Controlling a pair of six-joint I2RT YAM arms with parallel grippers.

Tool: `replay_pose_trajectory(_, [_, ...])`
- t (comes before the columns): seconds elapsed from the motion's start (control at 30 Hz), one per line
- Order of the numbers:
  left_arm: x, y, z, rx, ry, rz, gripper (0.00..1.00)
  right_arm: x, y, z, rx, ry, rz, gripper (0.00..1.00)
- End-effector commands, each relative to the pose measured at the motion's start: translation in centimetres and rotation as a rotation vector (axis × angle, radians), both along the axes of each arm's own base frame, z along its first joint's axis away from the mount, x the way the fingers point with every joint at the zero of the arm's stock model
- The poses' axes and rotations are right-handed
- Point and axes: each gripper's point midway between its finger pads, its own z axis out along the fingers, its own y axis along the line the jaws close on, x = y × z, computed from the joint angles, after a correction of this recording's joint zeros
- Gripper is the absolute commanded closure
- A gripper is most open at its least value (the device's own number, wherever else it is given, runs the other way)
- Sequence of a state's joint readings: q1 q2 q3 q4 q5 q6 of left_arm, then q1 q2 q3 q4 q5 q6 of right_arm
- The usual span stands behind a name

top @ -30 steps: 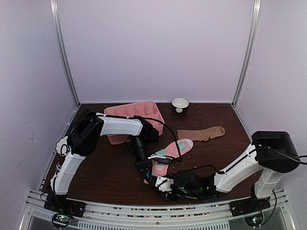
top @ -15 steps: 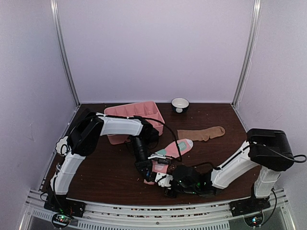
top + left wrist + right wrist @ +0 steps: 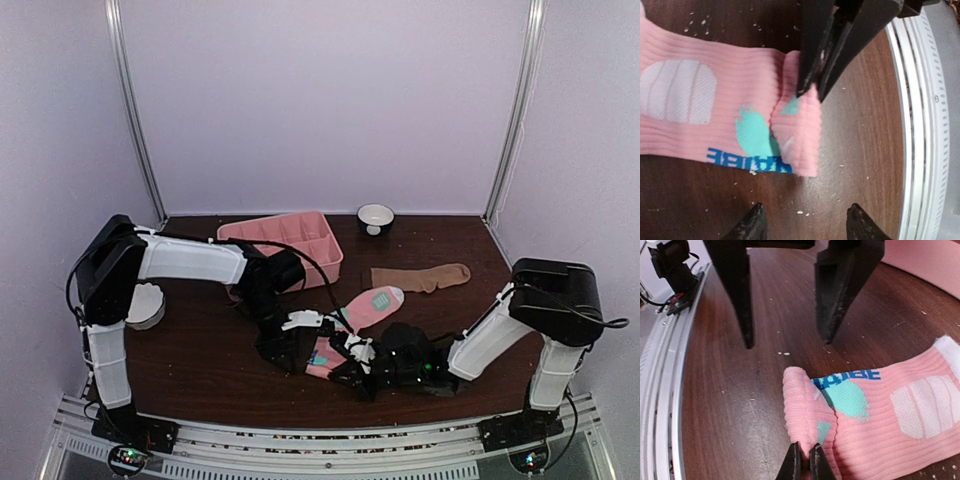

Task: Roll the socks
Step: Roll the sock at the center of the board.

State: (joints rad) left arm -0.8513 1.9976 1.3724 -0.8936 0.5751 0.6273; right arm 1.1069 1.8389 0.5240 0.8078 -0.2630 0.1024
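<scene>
Pink ribbed fabric in the middle of things: pink sock (image 3: 358,318) flat on the desk (image 3: 200,345) between the two arms, near the front edge, its near end turned over onto itself in one short fold. Pinched at that fold by the right gripper (image 3: 803,462), jaws pressed together on the doubled edge, as seen plainly from the left wrist view as well. Left gripper (image 3: 805,227) spread apart, off the fabric, hovering just beside the fold with nothing between its fingers.

Judged as barely begun: one turn made, most of the length lying flat, white and teal patches unrolled.

Tan sock (image 3: 420,278) well apart toward the far right, stretched out flat, touched by neither arm.

Left to do, by the look of it: carrying the roll along the rest of the pink sock, then dealing with the tan one. Cannot tell whether meant to be rolled singly or as a pair.
</scene>
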Motion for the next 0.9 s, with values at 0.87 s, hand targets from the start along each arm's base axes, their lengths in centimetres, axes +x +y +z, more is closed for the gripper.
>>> replay_pose_trajectory(0.87, [4.4, -2.1, 4.7, -0.327, -0.196, 0.157, 0.45, -1.0, -6.8, -10.2, -0.256, 0.484, -0.178, 1.00])
